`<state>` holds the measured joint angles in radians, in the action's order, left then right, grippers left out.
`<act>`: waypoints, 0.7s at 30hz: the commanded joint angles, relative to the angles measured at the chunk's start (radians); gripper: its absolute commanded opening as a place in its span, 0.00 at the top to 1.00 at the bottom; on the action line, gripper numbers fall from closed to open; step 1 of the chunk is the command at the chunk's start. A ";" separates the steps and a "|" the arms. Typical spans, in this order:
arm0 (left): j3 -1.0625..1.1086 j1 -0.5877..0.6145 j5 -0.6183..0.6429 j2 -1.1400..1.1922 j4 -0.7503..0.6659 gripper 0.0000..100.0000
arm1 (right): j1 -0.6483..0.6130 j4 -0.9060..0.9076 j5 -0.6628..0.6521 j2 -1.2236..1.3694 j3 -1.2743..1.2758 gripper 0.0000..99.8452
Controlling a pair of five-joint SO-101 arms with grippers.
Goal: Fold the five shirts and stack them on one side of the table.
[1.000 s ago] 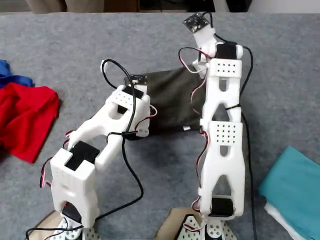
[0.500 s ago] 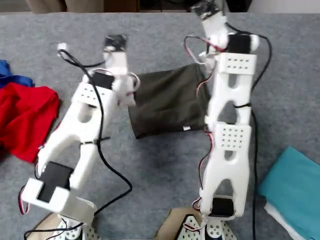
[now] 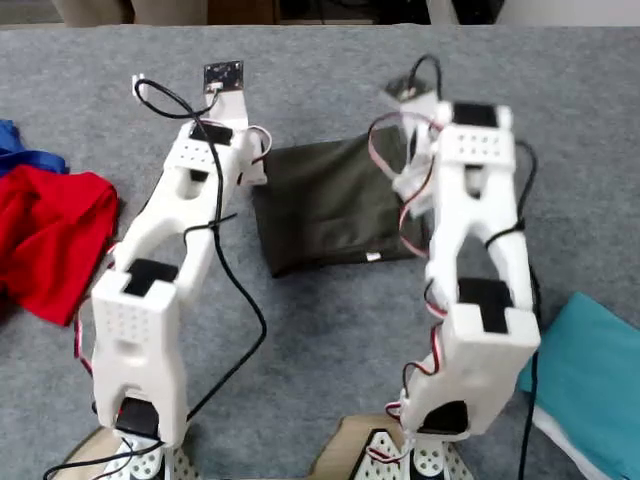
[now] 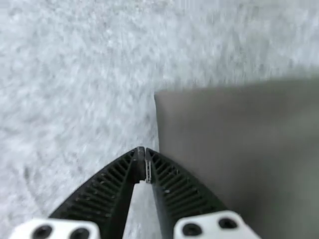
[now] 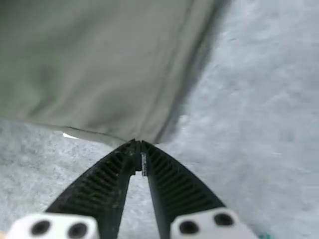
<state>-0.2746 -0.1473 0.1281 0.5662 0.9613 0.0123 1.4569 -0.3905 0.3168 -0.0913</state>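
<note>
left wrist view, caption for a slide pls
Left gripper, shut, tips by the corner of the folded olive shirt on the grey table.

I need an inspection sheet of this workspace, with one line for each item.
Surface: grey felt table, flat.
Job's things: dark shirt folded at centre; red shirt and blue shirt heaped at one side; teal shirt on white shirt at the other.
Clutter: nothing seen.
Tools: left tool shut, empty, by the dark shirt's corner; right tool shut at its edge.
Cables: black cable hangs loose from left arm; red wires on right arm.
Surroundings: brown furniture beyond the far edge.
</note>
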 commanded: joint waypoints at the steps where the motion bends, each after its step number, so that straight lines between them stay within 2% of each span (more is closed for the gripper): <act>1: -0.140 0.018 0.012 0.067 0.012 0.98 | -0.007 -0.184 0.006 -0.094 0.234 1.00; 4: -0.207 0.025 0.008 0.136 0.055 0.98 | 0.013 -0.262 -0.023 -0.064 0.312 1.00; 12: -0.396 0.035 0.006 0.259 0.164 0.98 | 0.067 -0.270 -0.098 0.012 0.318 1.00; 21: -0.631 0.035 0.006 0.282 0.322 0.98 | 0.062 -0.153 -0.110 -0.254 0.236 1.00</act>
<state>-0.7963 -0.1227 0.1327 0.8608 1.2298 0.0629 1.2727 -0.4933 0.2033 0.2048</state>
